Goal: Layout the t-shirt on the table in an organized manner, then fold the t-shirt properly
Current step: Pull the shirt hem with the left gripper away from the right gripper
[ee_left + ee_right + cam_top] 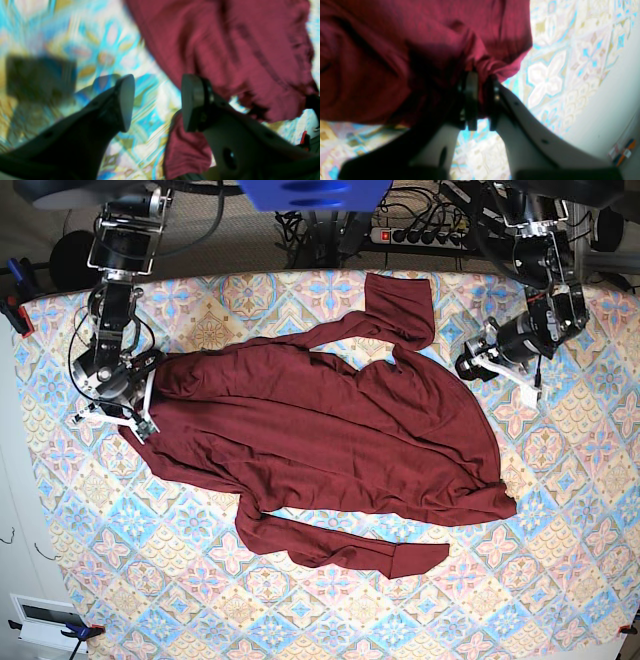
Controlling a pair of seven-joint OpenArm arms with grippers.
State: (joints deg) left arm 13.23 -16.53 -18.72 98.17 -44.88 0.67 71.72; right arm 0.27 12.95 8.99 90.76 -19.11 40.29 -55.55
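The t-shirt (330, 440) hem is pinched by the right fingers (470, 100) at nine o'clock for spreading; left fingers (126, 102) are half open, empty

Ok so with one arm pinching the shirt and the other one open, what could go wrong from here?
The right gripper pinches only a small bunch of the t-shirt, so pulling may slip it free or drag the whole garment askew. The left gripper is open with nothing between its pads, so that side is loose. One sleeve lies out beside the body and could get tangled.
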